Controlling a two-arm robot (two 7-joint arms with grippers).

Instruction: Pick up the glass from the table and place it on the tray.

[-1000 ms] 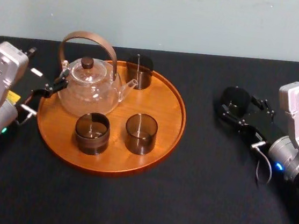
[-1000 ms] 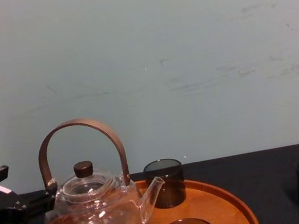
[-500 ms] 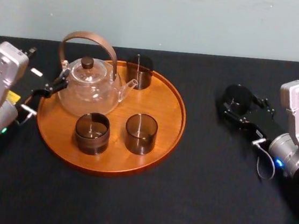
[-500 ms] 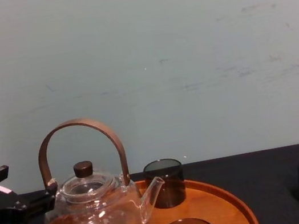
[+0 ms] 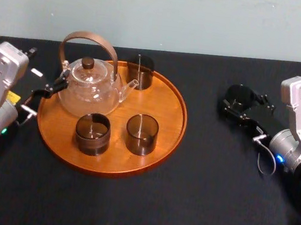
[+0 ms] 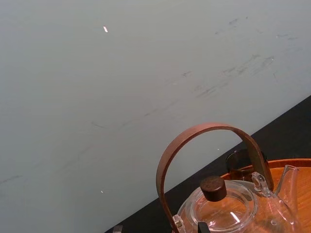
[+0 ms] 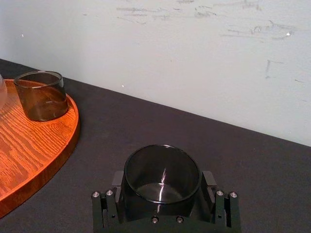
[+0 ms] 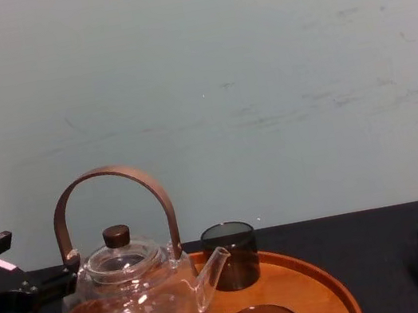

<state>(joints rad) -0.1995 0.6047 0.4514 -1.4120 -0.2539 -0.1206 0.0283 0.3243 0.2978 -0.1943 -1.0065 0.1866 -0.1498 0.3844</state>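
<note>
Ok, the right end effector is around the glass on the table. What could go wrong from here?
1. The glass is smooth and held only at its sides by the right end effector; it might slip on lifting.
2. Carried low, it could clip the raised rim of the tray.
3. The teapot and three glasses crowd the tray; only its right side looks free.
</note>
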